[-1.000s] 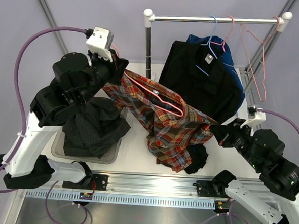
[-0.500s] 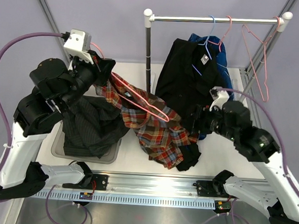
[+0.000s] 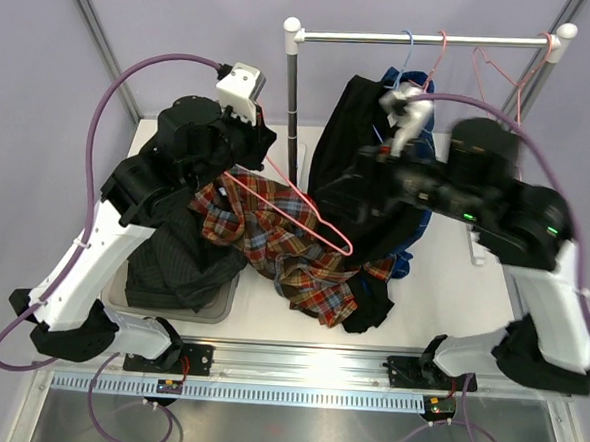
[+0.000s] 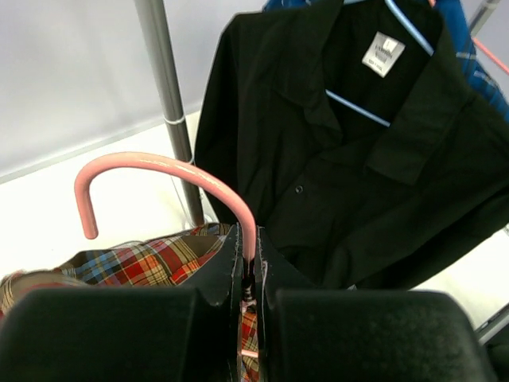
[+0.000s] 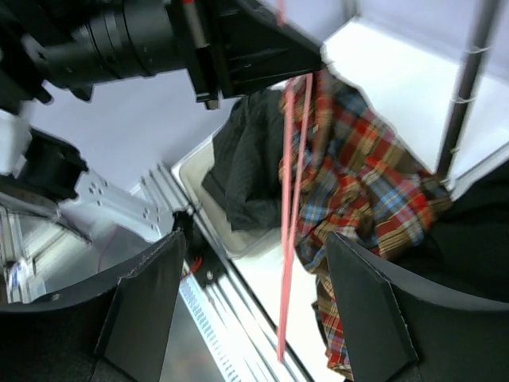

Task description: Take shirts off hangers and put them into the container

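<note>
The left gripper [image 4: 248,274] is pinching the pink hanger [image 4: 159,167] tight. The plaid shirt [image 3: 273,245] is drooping under it onto the tabletop [image 3: 259,311], beside the container [image 3: 115,294]. The right gripper [image 5: 254,243] is gaping wide, holding nothing.

Bright, even light, soft shadows; the right arm [image 3: 482,197] smears with motion blur.
</note>
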Available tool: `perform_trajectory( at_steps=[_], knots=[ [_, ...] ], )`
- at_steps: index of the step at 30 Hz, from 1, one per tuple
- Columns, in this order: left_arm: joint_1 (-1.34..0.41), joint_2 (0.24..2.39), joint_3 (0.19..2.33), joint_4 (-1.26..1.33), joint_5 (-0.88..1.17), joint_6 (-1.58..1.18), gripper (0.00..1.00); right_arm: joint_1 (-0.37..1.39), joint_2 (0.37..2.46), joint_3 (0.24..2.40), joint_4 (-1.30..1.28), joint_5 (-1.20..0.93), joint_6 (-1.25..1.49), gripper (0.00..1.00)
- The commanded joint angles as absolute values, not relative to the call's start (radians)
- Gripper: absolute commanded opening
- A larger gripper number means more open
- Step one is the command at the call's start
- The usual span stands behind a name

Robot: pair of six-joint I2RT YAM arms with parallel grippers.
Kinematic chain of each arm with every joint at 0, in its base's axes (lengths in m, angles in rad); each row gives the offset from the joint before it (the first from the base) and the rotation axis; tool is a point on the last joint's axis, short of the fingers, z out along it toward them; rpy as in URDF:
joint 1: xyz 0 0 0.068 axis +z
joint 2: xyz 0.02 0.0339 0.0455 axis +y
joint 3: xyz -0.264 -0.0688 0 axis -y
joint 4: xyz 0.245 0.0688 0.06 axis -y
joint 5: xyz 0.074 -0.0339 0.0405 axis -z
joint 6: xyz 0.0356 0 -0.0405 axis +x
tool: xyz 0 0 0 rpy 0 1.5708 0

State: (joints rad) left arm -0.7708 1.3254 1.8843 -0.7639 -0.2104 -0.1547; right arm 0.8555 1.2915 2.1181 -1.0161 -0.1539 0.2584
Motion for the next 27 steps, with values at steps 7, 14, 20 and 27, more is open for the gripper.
perform_trajectory(
  at_steps=[7, 14, 20, 27],
  knots=[
    [-0.767, 1.283, 1.919, -0.738, -0.175, -0.133, 0.00, 0.977, 1.503, 2.112, -1.097, -0.005, 0.144, 0.74],
    [-0.767, 1.269, 1.930, -0.771, -0.236, -0.104, 0.20, 1.025, 1.430, 1.965, -1.039, 0.073, 0.185, 0.00],
    [-0.767, 1.151, 1.807, -0.711, -0.379, -0.110, 0.99, 1.052, 1.325, 1.918, -1.019, 0.161, 0.232, 0.00],
    [-0.767, 0.908, 1.551, -0.653, -0.252, -0.164, 0.99, 1.051, 1.260, 1.974, -1.120, 0.372, 0.262, 0.00]
  ],
)
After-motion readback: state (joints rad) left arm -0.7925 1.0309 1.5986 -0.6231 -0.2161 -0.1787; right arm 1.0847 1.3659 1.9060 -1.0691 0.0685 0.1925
